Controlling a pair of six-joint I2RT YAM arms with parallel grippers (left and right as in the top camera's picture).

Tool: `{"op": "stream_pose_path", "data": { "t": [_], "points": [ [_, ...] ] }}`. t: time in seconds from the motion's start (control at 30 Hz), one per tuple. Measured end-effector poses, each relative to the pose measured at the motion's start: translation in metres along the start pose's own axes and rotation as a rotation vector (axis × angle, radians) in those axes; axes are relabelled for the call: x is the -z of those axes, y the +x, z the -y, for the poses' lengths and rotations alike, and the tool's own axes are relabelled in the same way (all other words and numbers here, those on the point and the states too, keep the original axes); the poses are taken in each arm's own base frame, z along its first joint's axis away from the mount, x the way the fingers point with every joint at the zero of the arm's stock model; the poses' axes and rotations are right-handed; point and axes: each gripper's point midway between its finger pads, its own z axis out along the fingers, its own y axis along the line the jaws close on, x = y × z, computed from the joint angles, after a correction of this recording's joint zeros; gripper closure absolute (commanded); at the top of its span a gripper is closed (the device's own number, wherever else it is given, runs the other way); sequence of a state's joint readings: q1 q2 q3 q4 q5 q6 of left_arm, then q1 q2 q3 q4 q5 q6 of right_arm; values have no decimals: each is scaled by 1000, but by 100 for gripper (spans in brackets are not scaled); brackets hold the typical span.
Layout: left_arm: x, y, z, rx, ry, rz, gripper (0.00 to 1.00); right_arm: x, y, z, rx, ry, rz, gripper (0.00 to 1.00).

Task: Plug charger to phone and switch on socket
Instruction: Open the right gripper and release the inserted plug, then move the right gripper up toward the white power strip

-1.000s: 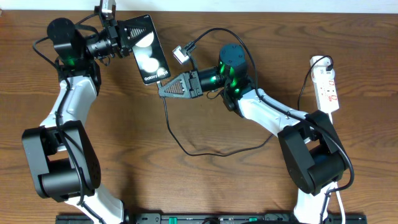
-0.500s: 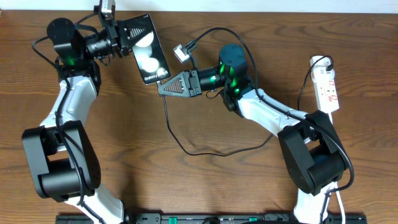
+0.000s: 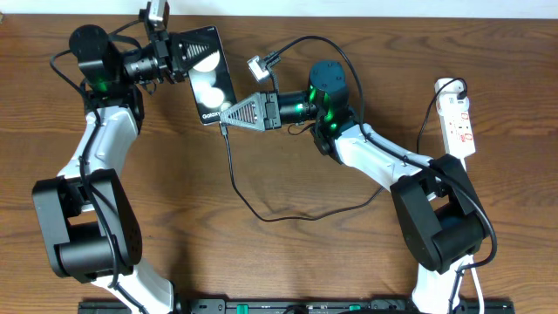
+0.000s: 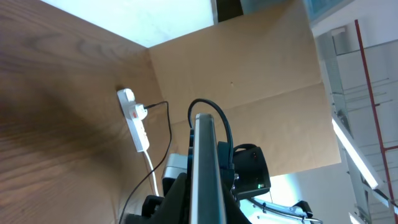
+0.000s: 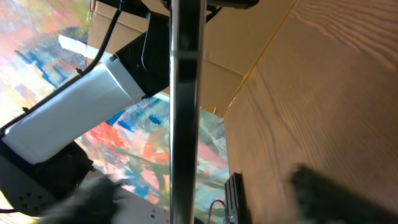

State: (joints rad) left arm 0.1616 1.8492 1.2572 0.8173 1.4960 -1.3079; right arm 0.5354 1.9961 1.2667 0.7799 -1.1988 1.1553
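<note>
Right tool (image 3: 225, 119), wedge-shaped, on thin black charger (image 3: 229, 161) beside flat phone (image 3: 209, 74)

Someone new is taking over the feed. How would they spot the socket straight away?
Look along the right edge of the wooden table, just beyond the right arm's big black joint. The socket lies flat there, a long white strip. Red markings and the thin black charger cable leaving its far end set it apart from the black phone.

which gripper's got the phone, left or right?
The left gripper clamps the phone by its upper end. The right gripper instead releases the charger by the phone's lower edge.
</note>
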Motion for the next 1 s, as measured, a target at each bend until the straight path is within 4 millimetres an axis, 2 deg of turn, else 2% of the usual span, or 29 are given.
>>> {"op": "stream_pose_path", "data": {
  "t": [0.23,0.4,0.5,0.67,0.83,1.0],
  "points": [
    [8,-4,-1,-1,-6,15,93,0,0,0,2,1,2,1],
    [32,-15,-5,-1,-26,73,93,1,0,2,-2,5,2,1],
    [52,-23,-7,3,-40,116,92,4,1,10,-45,29,0,1],
    [74,-32,-9,19,-56,167,92,19,5,44,-180,132,18,1],
    [75,-32,-10,24,-56,168,93,48,15,87,-319,290,54,1],
    [74,-32,-10,22,-56,167,93,94,40,132,-480,544,58,4]
  ]
}}
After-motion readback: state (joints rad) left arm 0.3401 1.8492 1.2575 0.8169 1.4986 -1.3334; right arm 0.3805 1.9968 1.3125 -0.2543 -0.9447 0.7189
